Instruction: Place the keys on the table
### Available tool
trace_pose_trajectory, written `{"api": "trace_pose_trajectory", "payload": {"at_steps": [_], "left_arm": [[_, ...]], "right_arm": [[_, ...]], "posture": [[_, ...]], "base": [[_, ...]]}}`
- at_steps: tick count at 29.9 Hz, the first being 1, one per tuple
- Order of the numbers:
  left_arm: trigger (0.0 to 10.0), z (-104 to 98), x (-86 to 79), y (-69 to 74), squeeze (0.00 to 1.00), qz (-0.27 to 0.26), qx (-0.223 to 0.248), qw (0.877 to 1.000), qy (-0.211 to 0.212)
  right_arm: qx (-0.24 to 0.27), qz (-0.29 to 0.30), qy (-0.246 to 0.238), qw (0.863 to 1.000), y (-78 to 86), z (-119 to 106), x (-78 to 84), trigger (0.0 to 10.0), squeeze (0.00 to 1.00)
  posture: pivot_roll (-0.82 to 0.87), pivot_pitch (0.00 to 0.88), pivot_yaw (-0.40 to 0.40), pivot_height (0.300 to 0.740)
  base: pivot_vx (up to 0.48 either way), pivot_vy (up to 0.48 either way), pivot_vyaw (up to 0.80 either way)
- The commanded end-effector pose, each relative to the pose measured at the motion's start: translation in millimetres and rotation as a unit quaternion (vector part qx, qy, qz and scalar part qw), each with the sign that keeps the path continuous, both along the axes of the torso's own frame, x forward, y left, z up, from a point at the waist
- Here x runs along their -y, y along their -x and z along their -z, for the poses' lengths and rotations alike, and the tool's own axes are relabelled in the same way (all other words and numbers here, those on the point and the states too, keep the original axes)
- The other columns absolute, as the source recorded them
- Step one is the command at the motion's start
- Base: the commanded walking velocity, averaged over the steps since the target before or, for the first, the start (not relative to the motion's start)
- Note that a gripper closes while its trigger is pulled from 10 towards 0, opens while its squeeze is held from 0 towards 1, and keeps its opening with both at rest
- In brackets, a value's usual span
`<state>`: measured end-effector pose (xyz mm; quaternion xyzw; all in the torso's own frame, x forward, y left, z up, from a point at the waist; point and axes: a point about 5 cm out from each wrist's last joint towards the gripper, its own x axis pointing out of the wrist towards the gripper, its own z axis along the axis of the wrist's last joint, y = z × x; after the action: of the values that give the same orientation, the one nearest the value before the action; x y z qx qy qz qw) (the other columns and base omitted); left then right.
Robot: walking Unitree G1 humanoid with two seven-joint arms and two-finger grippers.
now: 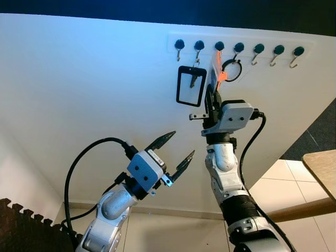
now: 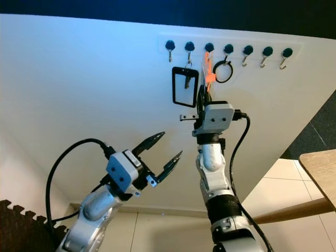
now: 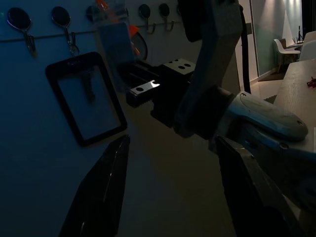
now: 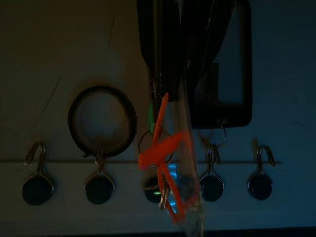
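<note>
**Keys still on hook, right end effector at them**

Keys (image 4: pixel 163 158) w/ orange tag hang on third wall hook (image 1: pixel 219 46), right of badge holder (image 1: pixel 190 85). Prob. light, floppy, jingly; grip near ring. Right end effector (image 1: pixel 211 100) reaches up at them, fingers' state unclear. Left end effector (image 1: pixel 177 149) spread apart, lower left. Counter (image 1: pixel 320 168) far right.

Your keys (image 1: pixel 219 73) hang on the wall from the third hook (image 1: pixel 219 46) from the left of the hook rail (image 1: pixel 239 43). They carry an orange strap and a clear tag dangling below that hook. A black ring hangs just to their right, a black-framed card holder just to their left.
</note>
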<state>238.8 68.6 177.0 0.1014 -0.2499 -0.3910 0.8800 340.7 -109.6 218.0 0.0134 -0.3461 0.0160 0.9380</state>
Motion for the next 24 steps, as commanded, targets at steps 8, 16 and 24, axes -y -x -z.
{"api": "trace_pose_trajectory", "payload": {"at_steps": [8,16,24], "left_arm": [[10.0,3,1.8,3.0,0.0,0.011,0.003,1.0,-0.019],[10.0,3,1.4,3.5,0.0,0.009,0.002,1.0,-0.017],[10.0,2,0.9,3.5,0.0,0.007,0.003,1.0,-0.014]], "right_arm": [[-0.025,-0.006,-0.033,0.999,-10.0,-12,0.2,10.0,0.0],[-0.003,-0.013,-0.051,0.999,-11.3,-27,0.1,10.0,0.0],[0.036,-0.082,0.022,0.996,4.0,-26,-22.6,10.0,0.0]], "posture": [[0.08,0.077,-0.048,0.74],[0.08,0.081,-0.05,0.74],[0.08,0.085,-0.053,0.74]], "base": [[0.0,0.0,0.0],[0.0,0.0,0.0],[0.0,0.0,0.0]]}}
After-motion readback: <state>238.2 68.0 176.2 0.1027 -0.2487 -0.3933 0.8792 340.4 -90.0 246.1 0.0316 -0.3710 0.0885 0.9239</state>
